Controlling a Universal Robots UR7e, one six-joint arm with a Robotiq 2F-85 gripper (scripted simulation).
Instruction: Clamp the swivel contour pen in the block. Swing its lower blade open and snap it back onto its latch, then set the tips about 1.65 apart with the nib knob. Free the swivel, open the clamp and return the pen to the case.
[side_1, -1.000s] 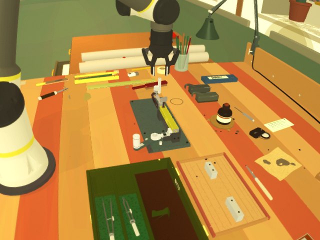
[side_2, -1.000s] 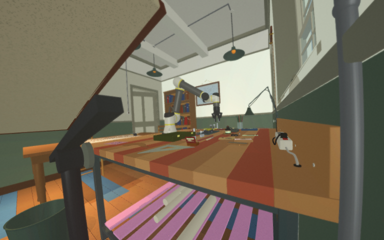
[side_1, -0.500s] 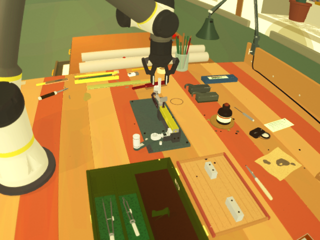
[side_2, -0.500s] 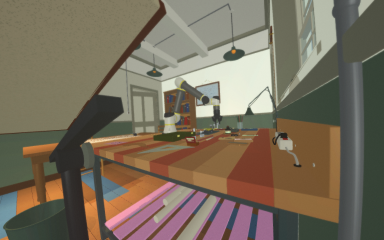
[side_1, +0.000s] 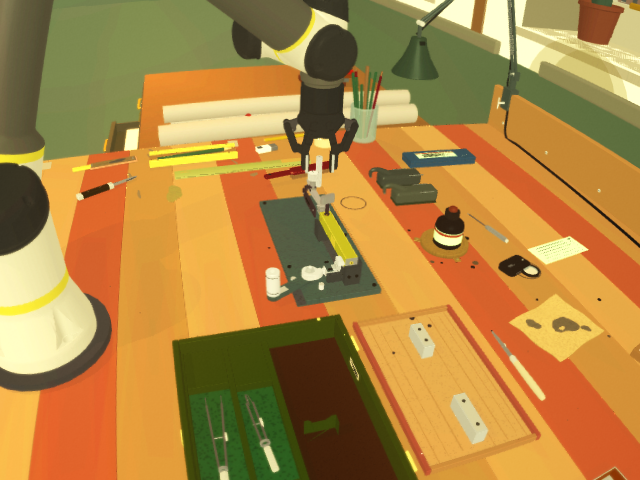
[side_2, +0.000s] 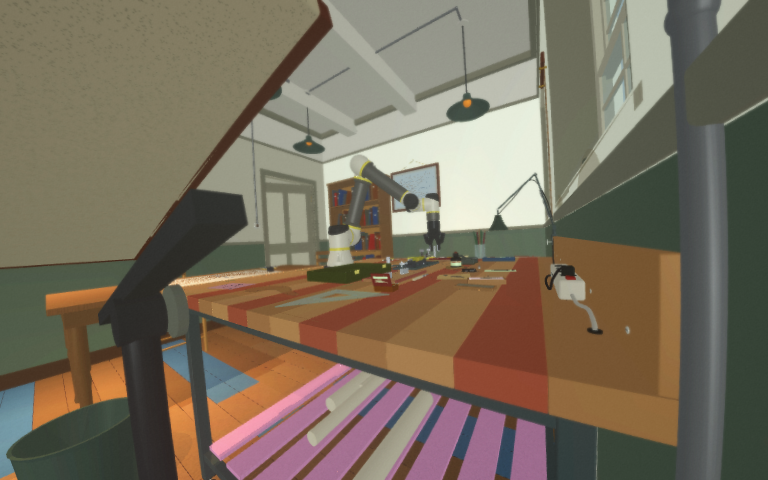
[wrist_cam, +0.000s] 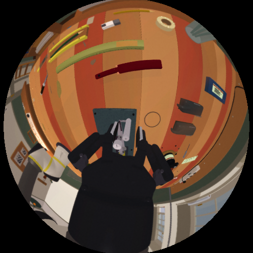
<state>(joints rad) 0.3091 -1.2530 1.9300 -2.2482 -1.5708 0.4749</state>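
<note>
The pen's tips are partly hidden behind my fingers in the wrist camera, where only the round nib knob (wrist_cam: 117, 145) and a pale blade (wrist_cam: 126, 129) show. The swivel contour pen (side_1: 338, 242), with its yellow handle, lies clamped in the dark block (side_1: 345, 273) on the green base plate (side_1: 315, 248), its nib end rising toward the far side. A pale upright part (side_1: 317, 173) stands at that end. My gripper (side_1: 319, 161) hangs open around this upright part and holds nothing. The open green case (side_1: 289, 398) sits at the near edge, its brown bay empty.
The clamp lever with its white knob (side_1: 272, 281) sticks out left of the block. A dark red ruler (side_1: 284, 170) lies just behind the gripper. Two dark weights (side_1: 408, 186), an ink bottle (side_1: 447, 231) and a wooden tray (side_1: 444, 385) stand to the right.
</note>
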